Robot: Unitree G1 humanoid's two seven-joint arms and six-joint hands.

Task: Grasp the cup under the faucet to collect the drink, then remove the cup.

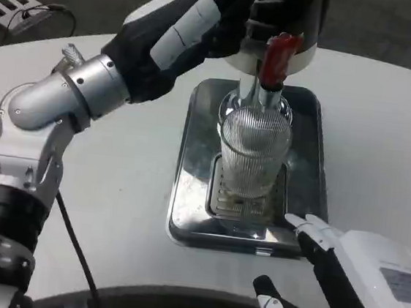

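One ribbed glass cup stands upright on the drip grate of the steel tray, right under the red-handled faucet. My left hand is up at the dispenser; grip unclear. My right hand hovers open near the tray's front edge, fingers spread, above the white desk.

One cup; one faucet; one tray; two hands.

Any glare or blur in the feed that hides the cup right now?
Head view: bright glare on the steel tray, strongest at its front rim; the ribbed clear cup stays readable against it. The left hand near the dispenser is dark and slightly soft. The right hand is sharp.
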